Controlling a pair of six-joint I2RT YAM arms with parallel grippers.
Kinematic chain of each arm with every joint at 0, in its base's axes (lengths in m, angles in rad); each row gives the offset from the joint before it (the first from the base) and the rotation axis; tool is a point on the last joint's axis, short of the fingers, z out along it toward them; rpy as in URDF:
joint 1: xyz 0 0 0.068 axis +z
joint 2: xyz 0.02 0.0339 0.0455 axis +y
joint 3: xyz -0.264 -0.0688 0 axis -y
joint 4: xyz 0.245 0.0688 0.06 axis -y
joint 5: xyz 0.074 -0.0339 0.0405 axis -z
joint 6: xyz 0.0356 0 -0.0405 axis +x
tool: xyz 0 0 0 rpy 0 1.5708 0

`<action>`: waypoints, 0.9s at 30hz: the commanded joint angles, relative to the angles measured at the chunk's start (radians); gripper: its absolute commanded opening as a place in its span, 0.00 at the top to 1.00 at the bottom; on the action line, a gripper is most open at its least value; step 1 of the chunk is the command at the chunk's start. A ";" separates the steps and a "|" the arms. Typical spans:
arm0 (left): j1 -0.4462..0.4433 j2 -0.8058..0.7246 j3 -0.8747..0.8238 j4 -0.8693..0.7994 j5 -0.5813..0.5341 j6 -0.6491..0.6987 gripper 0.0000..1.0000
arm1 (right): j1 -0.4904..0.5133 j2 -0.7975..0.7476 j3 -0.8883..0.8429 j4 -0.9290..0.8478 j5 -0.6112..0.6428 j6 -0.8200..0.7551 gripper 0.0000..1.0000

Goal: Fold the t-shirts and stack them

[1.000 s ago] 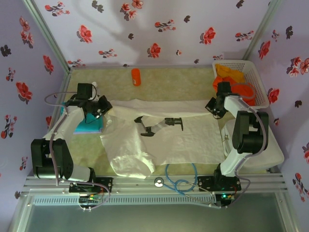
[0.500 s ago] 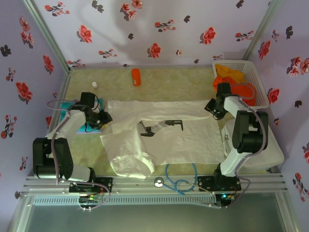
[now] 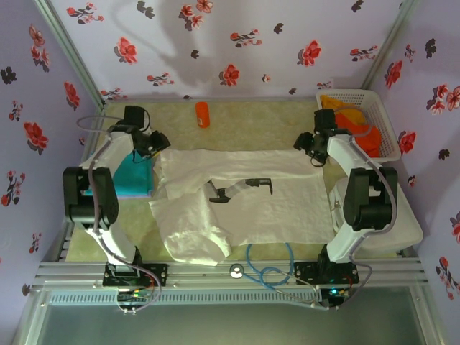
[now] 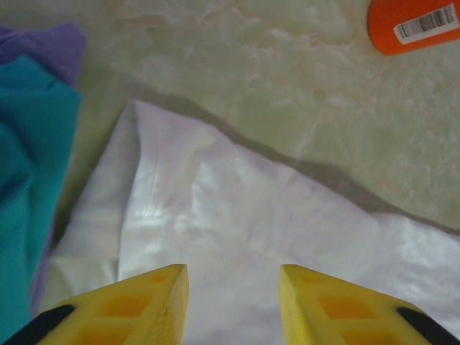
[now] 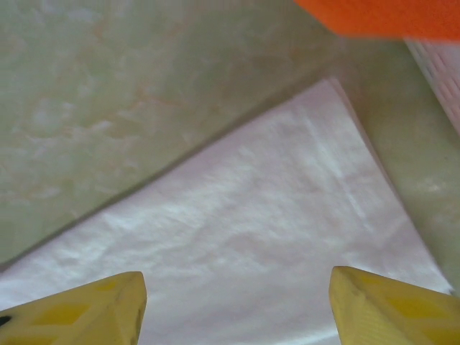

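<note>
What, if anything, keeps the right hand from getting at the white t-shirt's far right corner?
Probably nothing, so yes: the right hand hangs open over that corner of the white t-shirt, bare table beside it, nothing lying on the cloth there.

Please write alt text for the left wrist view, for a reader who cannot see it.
The left gripper, open, hovers over a corner of the white shirt on the pale green table. A teal shirt lies at the left edge, an orange bottle at the top right.
</note>
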 commanded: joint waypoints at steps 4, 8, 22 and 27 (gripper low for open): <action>-0.052 0.145 0.085 0.035 0.044 -0.023 0.64 | 0.021 0.145 0.069 0.042 -0.014 0.004 0.38; -0.050 0.221 0.103 0.021 0.019 -0.031 0.65 | 0.020 0.203 0.085 0.045 -0.001 0.004 0.42; 0.028 0.282 0.097 -0.050 -0.066 0.001 0.70 | -0.011 0.305 0.126 -0.043 0.099 0.019 0.49; 0.032 0.241 0.086 -0.058 -0.072 -0.008 0.72 | -0.019 0.289 0.130 -0.045 0.096 0.019 0.49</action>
